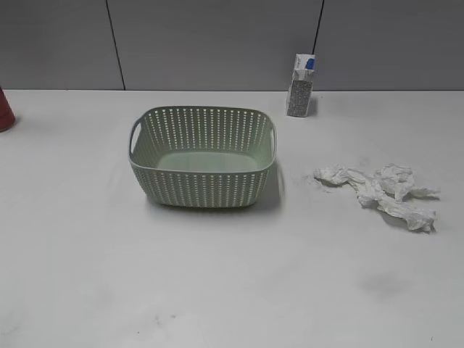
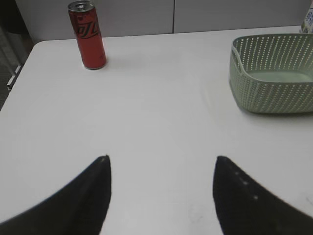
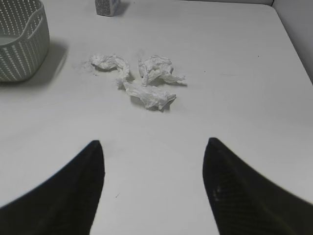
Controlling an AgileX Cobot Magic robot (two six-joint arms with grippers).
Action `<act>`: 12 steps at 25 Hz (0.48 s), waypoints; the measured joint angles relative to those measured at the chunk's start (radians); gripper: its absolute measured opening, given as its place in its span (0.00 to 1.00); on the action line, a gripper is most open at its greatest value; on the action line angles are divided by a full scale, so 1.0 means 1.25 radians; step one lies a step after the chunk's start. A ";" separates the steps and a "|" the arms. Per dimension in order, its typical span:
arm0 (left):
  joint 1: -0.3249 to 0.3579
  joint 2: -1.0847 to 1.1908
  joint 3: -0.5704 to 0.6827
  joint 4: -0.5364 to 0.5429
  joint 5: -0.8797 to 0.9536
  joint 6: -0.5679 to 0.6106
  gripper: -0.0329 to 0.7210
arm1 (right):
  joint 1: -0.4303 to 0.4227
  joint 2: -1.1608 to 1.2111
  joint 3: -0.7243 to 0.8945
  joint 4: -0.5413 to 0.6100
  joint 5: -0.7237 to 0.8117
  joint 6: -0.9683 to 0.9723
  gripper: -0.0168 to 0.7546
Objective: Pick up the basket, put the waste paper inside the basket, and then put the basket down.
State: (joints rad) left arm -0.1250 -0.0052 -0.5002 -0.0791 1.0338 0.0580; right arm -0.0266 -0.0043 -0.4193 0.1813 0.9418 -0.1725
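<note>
A pale green basket [image 1: 203, 158] sits empty on the white table [image 1: 217, 290], crumpled waste paper [image 1: 380, 192] just right of it. Both grippers' fingers [image 2: 88, 196] spread apart, holding nothing, ready to start.

A white table [image 1: 217, 290] carries everything, its top faintly smudged with grey marks toward the near edge. Near the centre stands a pale green perforated basket [image 1: 203, 156], upright on its base and casting a soft shadow at its 3 o'clock side. From the basket, crumpled white waste paper [image 1: 377, 192] lies at about 4 o'clock, well apart, in a loose twisted heap flat on the surface. At 1 o'clock, by the far edge, a small grey-and-white carton [image 1: 301, 90] with a blue cap stands upright. At 10 o'clock, a red drink can [image 2: 88, 34] stands near the far left corner.
</note>
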 joint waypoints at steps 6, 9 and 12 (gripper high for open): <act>0.000 0.000 0.000 0.000 0.000 0.000 0.70 | 0.000 0.000 0.000 0.000 0.000 0.000 0.68; 0.000 0.000 0.000 0.000 0.000 0.000 0.70 | 0.000 0.000 0.000 0.000 0.000 0.000 0.68; 0.000 0.000 0.000 0.001 0.000 0.000 0.70 | 0.000 0.000 0.000 0.000 0.000 0.000 0.68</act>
State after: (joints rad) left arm -0.1250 -0.0052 -0.5002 -0.0783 1.0338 0.0580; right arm -0.0266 -0.0043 -0.4193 0.1813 0.9418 -0.1725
